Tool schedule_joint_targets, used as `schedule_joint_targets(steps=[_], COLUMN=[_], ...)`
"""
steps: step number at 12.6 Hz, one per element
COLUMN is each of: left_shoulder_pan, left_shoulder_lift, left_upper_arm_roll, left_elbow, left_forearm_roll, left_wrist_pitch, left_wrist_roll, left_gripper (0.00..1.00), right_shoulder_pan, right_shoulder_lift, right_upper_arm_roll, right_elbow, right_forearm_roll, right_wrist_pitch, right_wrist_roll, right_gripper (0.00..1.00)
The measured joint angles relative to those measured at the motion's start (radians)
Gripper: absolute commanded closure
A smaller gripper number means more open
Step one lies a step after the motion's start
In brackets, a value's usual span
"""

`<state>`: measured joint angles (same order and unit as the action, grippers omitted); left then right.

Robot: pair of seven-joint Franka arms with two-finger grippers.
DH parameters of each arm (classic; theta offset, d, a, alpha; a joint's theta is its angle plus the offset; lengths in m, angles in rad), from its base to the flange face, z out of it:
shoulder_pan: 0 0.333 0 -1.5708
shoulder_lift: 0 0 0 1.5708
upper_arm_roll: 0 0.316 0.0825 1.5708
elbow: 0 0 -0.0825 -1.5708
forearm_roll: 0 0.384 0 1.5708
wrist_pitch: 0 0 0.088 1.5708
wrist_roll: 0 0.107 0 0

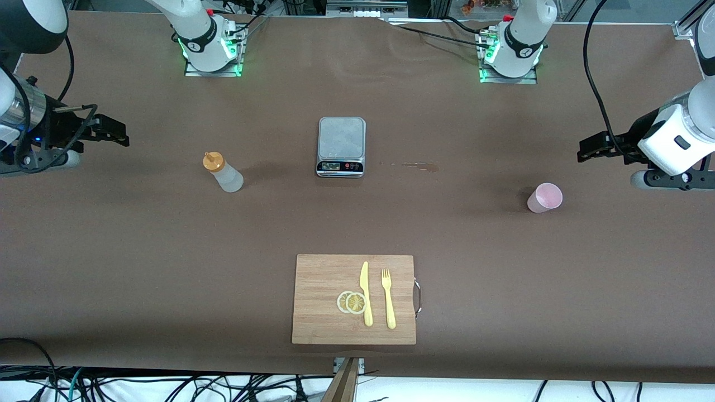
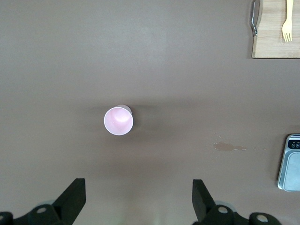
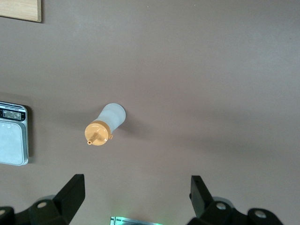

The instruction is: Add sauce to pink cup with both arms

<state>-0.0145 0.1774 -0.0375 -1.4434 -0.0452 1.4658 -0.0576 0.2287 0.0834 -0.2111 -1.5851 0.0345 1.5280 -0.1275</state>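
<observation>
1. Sauce bottle (image 1: 223, 173) stands upright toward the right arm's end; pink cup (image 1: 544, 197) stands toward the left arm's end, kitchen scale (image 1: 341, 147) between them.
2. Left gripper (image 2: 136, 199) hovers over the table near the cup, fingers wide.
3. Right gripper (image 3: 135, 197) hovers near the bottle, fingers wide, empty.

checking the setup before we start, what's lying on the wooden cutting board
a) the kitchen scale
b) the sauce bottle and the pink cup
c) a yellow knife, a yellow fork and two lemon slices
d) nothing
c: the cutting board carries a yellow knife, a yellow fork and two lemon slices.
</observation>
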Motion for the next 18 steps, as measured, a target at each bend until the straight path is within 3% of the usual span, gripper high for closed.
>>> schedule_joint_targets(steps=[5, 18], left_shoulder_pan=[-0.002, -0.002], left_shoulder_lift=[0.003, 0.015], left_upper_arm_roll=[-0.004, -0.004], left_elbow=[0.004, 0.013], left_forearm_roll=[0.0, 0.0], left_wrist_pitch=[-0.01, -0.03], left_wrist_roll=[0.001, 0.001], left_gripper=[0.0, 0.0], right_shoulder_pan=[-0.001, -0.002], right_shoulder_lift=[-0.044, -0.045], right_upper_arm_roll=[-0.01, -0.02], right_elbow=[0.006, 0.065], right_forearm_roll=[-0.013, -0.031], right_wrist_pitch=[-0.012, -0.018], right_wrist_roll=[-0.002, -0.004], right_gripper=[0.0, 0.0])
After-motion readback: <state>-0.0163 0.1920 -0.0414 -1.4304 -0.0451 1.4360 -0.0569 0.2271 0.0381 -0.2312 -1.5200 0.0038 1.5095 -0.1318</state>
